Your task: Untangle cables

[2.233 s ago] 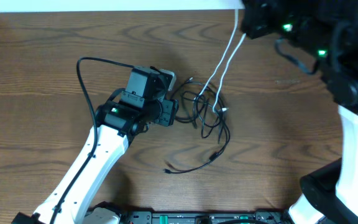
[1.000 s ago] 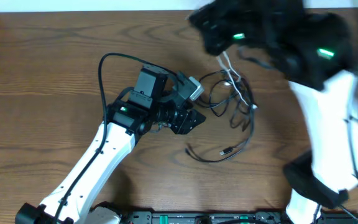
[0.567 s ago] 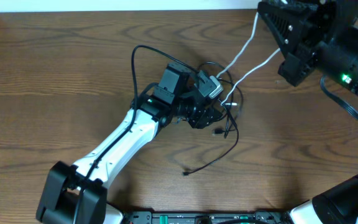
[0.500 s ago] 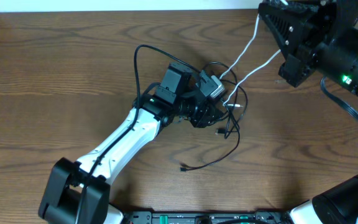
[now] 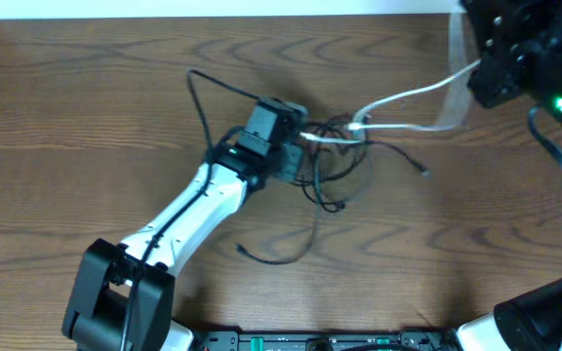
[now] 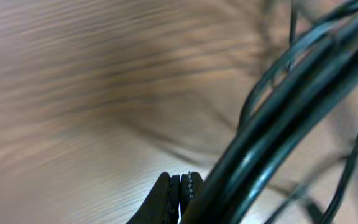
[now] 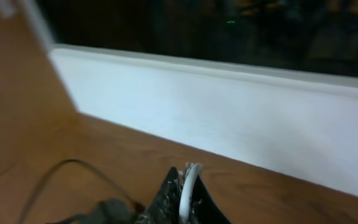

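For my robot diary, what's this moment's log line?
left pincer: shut at tangle | right pincer: shut on white cord | cord: stretched to tangle

Tangled thin black cables (image 5: 332,161) near the middle of the desk (image 5: 86,117).
Cords knotted in loose overlapping loops. The short white section (image 5: 403,96) stretches from the knot toward the upper right and is motion-blurred. One loose black end (image 5: 247,253) trails to the lower left. A small plug end (image 5: 425,172) lies just right of the knot. The left wrist view shows several strands bunched, close up and blurred.
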You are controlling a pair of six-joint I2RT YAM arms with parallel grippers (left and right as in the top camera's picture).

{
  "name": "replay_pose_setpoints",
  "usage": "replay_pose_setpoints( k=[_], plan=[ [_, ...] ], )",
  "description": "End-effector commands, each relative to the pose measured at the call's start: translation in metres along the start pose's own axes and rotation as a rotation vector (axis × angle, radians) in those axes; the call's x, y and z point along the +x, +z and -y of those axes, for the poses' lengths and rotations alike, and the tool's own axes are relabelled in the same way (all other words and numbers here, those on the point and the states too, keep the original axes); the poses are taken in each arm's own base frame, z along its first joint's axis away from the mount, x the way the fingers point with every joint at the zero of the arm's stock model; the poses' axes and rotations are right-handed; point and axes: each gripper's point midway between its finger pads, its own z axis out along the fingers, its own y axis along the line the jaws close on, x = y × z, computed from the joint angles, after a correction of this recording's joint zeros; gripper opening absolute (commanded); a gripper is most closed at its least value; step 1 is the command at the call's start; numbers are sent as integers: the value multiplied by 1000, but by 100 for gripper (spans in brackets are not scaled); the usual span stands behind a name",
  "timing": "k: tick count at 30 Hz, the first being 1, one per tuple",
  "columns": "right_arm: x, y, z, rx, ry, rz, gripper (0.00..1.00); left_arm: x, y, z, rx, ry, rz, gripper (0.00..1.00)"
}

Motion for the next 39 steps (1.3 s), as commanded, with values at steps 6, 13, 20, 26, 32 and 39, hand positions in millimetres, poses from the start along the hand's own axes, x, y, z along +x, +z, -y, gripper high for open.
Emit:
replay_pose_setpoints(
  k=[6,13,20,26,32,39],
  plan=[
    [-4,-16,41,148,61,22,1,32,-20,-138,-358,-445,-78,7],
    [2,-6,46,165,67,-5,1,33,-16,-115,-49,-409,-130,7],
    [12,5,120,502,80,-37,1,27,-16,-64,191,-257,-134,8],
    [25,4,210,770,131,-76,1,24,-26,-1,455,-48,-117,8],
    [34,-2,294,841,223,-69,1,30,-31,41,559,69,-130,8],
    [62,-33,395,871,390,-37,1,38,-33,68,596,133,-151,8]
  ],
)
